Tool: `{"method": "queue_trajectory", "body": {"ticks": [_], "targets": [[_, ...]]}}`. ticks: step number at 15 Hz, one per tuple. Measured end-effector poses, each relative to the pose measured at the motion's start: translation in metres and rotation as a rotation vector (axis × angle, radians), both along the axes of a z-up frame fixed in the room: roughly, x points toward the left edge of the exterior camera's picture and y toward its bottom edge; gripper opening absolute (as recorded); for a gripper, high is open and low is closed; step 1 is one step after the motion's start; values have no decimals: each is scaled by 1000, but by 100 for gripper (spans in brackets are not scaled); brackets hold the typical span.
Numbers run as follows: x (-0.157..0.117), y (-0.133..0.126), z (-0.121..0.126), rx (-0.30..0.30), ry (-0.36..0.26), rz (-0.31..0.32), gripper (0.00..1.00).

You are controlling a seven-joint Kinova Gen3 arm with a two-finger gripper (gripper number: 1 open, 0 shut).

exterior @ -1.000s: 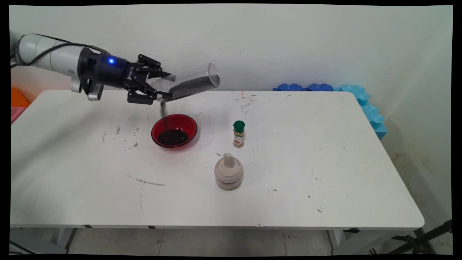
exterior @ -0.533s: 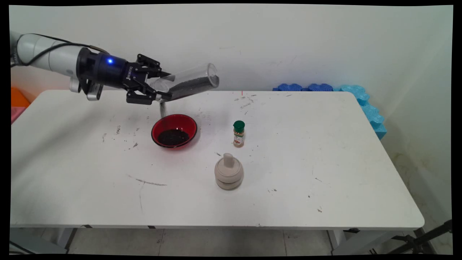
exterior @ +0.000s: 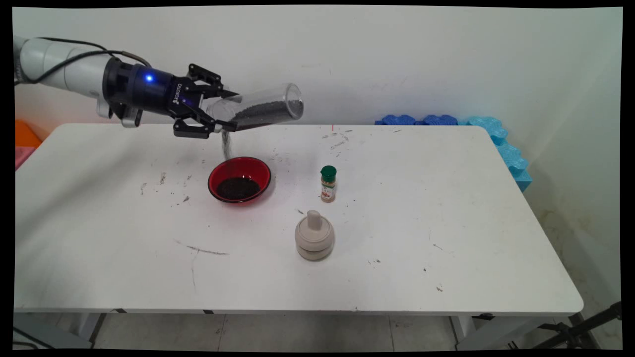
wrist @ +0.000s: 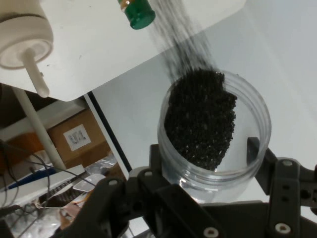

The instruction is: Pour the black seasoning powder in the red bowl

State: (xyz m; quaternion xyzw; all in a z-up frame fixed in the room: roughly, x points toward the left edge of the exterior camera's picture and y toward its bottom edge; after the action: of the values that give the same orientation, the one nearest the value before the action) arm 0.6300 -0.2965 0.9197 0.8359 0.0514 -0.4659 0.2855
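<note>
Main view: a clear jar is gripped by the pincer and tipped (dark grains being poured) above the red bowl, so steady tilt is needed.

From my seat the arm runs off the main view's left edge, so I can't see its base. The jar's mouth end sits inside the gripper, and the linkage covers that rim; in the hand view the black fingers hide the jar's lower wall. The spice bottle has a label too small for me to read, and the hand view cuts it off at the top edge, showing only its green cap. The lidded pot is cropped by the hand view's upper left corner. The blue foam disappears behind the table's far right corner.
</note>
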Motion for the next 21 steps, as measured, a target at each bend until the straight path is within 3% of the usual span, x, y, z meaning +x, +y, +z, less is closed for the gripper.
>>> {"method": "queue_trajectory", "body": {"ticks": [15,21], "targets": [[0,3,27,-303,-217,-174,0],[1,4,36,-482,-350,-284,0]]}}
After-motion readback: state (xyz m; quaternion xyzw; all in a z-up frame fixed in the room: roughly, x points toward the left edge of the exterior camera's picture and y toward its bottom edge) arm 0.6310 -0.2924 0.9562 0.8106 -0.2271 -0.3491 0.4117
